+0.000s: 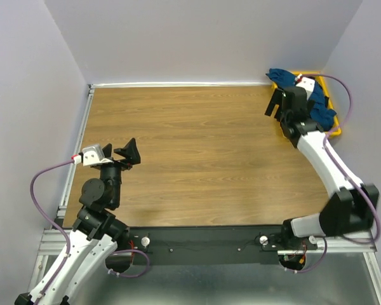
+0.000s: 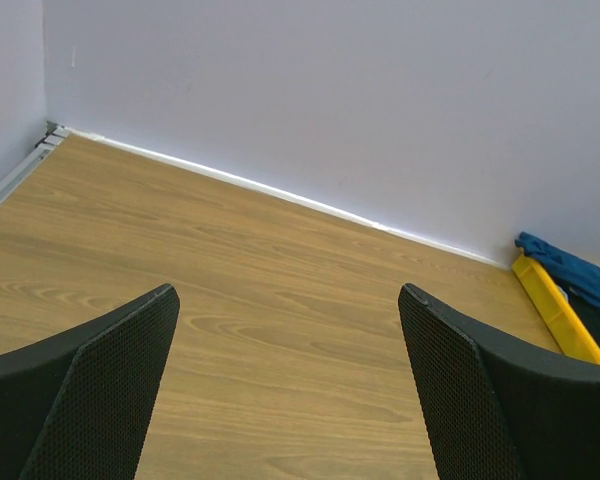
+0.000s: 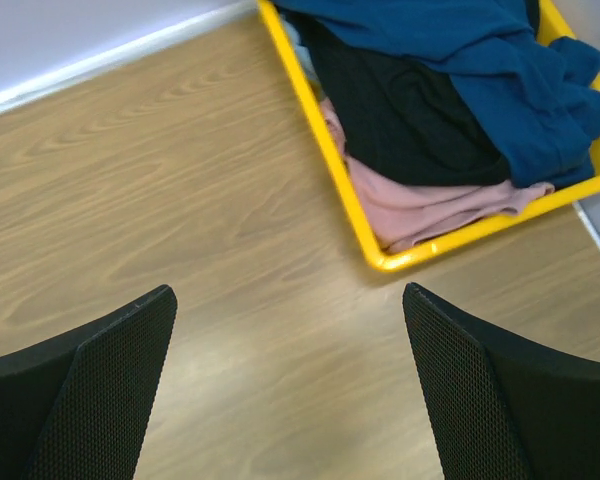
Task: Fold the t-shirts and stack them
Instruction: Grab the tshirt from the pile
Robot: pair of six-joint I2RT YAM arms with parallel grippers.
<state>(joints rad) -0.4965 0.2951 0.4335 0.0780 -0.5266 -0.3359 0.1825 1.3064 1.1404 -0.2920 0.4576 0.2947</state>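
Tray (image 3: 322, 135) holds navy shirt (image 3: 500, 60), black shirt (image 3: 400, 120), perhaps pink shirt (image 3: 420, 205); left tool (image 2: 288, 290), right tool (image 3: 288, 290) gape empty.

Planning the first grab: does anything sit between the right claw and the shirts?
Only the rim of the yellow tray. The right claw hangs open over the table beside it; the blue shirt, black shirt and pink shirt lie piled inside.

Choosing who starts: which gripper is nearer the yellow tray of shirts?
Right. The right gripper hovers open beside the yellow tray; the left gripper sits far across the table.
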